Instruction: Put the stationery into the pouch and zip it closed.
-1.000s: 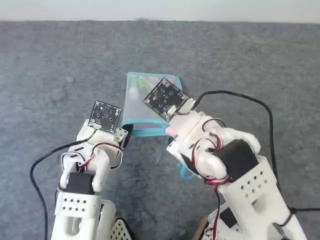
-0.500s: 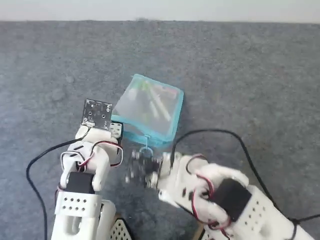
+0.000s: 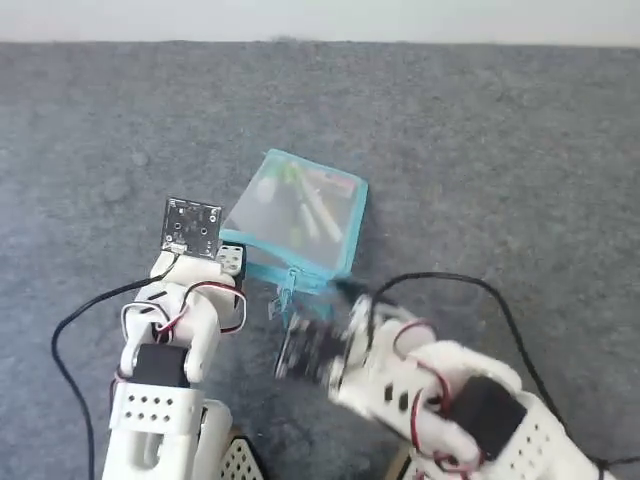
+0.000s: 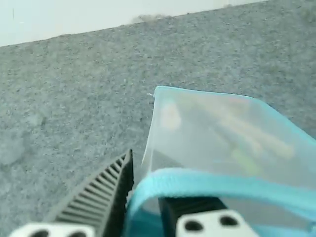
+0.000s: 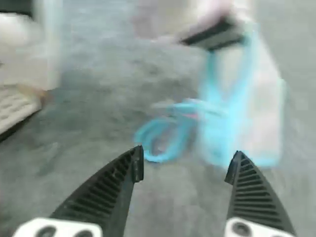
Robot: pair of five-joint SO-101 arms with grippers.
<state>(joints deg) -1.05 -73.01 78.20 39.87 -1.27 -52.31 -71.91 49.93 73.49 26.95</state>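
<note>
The pouch (image 3: pixel 300 212) is translucent with teal trim and lies mid-table, with pens and other stationery (image 3: pixel 310 205) showing through it. My left gripper (image 4: pixel 145 190) is shut on the pouch's teal near edge (image 4: pixel 207 182) at its left corner (image 3: pixel 240 258). A teal pull cord (image 3: pixel 285 292) hangs off the near edge. In the right wrist view my right gripper (image 5: pixel 187 153) is open and holds nothing. It sits a short way back from the looped cord (image 5: pixel 163 136) and the pouch (image 5: pixel 256 98). The right arm (image 3: pixel 430 385) lies low at the near right.
Grey carpet-like table surface (image 3: pixel 500 150) all around the pouch. A pale wall strip (image 3: pixel 320 20) runs along the far edge. Black cables (image 3: pixel 70 340) trail from both arms near the front.
My right arm has pulled back from over the pouch toward the near edge and opened. The pouch turned slightly and its cord now lies loose. My left gripper has barely moved.
</note>
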